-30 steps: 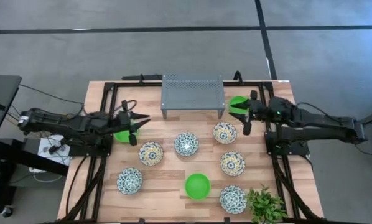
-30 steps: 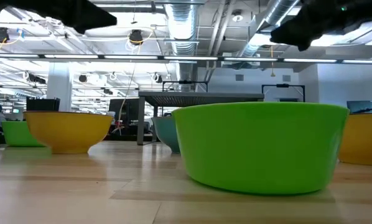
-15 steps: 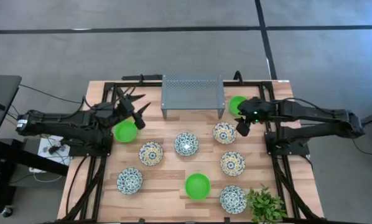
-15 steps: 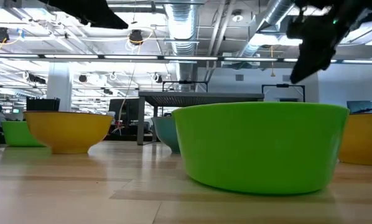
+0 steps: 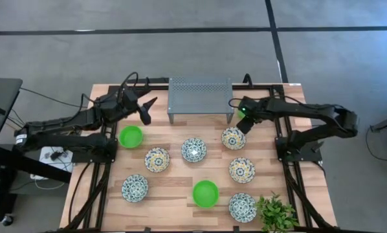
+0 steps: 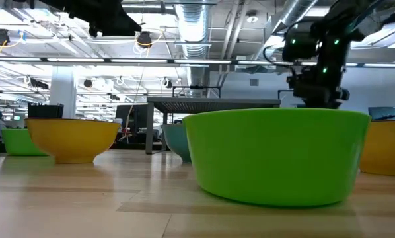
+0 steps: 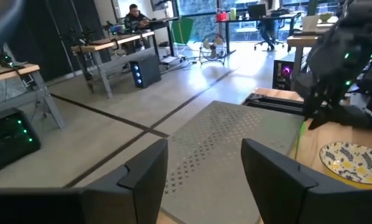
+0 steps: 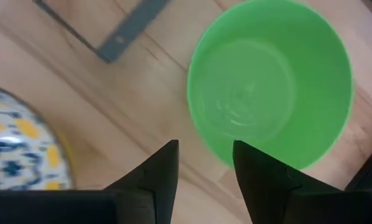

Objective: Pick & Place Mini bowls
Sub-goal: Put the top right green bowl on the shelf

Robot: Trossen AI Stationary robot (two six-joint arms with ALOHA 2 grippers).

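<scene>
Green bowl [image 8: 270, 81]: on wood beside the mesh rack [image 5: 200, 96], under my right gripper [image 8: 204, 163].
Right fingers: parted, empty.
Left gripper [image 5: 145, 110]: spread, raised near rack.

Overhead, table-level and two wrist cameras, all but the table-level one sharing the green bowl [image 6: 277, 155].

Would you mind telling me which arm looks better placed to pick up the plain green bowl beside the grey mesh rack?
Right, probably. The right gripper hovers open just beside the plain green bowl, which fills its wrist view. The left gripper, also open, is across the grey mesh rack.
</scene>
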